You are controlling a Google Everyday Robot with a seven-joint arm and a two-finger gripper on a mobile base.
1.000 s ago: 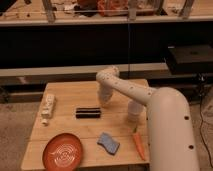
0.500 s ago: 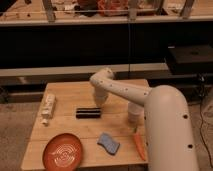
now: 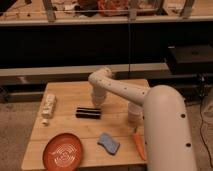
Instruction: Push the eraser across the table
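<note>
The eraser (image 3: pixel 88 113) is a long black block with a lighter groove, lying crosswise near the middle of the light wooden table (image 3: pixel 70 94). My white arm reaches in from the lower right, bends over the table's centre and points down. The gripper (image 3: pixel 97 103) hangs at the eraser's right end, close above or against it. The arm hides the table's right side.
A white power strip (image 3: pixel 48 107) lies at the left edge. An orange-red plate (image 3: pixel 63 152) sits at the front left. A blue-grey sponge (image 3: pixel 108 143) and a carrot (image 3: pixel 139 145) lie near the front right. A dark shelf unit stands behind the table.
The arm's elbow and gripper have swung leftward over the table toward the eraser's right end. The eraser looks about where it was.
</note>
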